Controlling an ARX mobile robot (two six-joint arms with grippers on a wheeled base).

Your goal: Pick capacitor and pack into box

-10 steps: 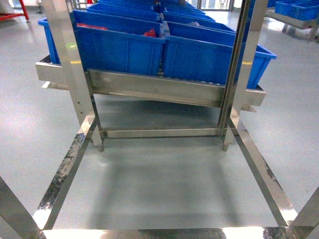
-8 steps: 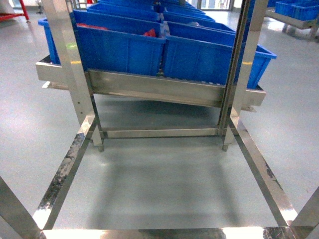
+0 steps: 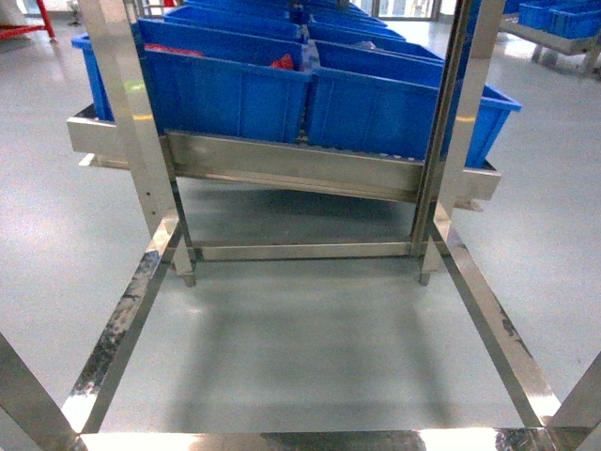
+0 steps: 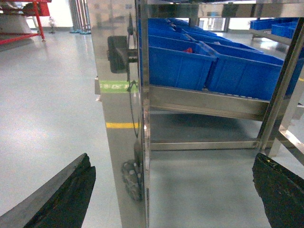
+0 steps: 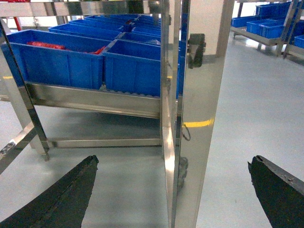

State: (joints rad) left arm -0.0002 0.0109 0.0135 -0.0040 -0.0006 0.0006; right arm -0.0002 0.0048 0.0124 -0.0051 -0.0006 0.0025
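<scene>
Item 1: stainless-steel flow rack point(image 3: 282, 164), sloped shelf w/ polished uprights. You face it square in the head view; framing is the same as 0.7 s ago and 0.5 s ago, so nothing has changed and the base looks parked.

Item 2: blue plastic crates point(image 3: 235, 94), rectangular, set side by side in rows on that shelf. Red contents point(image 3: 284, 63) show in one near-left crate (too small to say if they're capacitors).

Item 3: left gripper point(image 4: 173, 190), dark fingers spread wide at the frame's lower corners, nothing between them. It sits just beside the rack's left upright point(image 4: 118, 118), above shelf level.

Item 4: right gripper point(image 5: 173, 190), same state: fingers well apart, empty, near the right upright point(image 5: 190, 118).

Item 5: grey-green smooth floor point(image 3: 300, 348), seen through the rack's lower frame.

Item 6: pale pink tub w/ lid: not in any view; capacitor not identified either.

Judgement: no pick has begun. You'll prob. need to move an arm over a crate rim first, and locate the tub before packing.
</scene>
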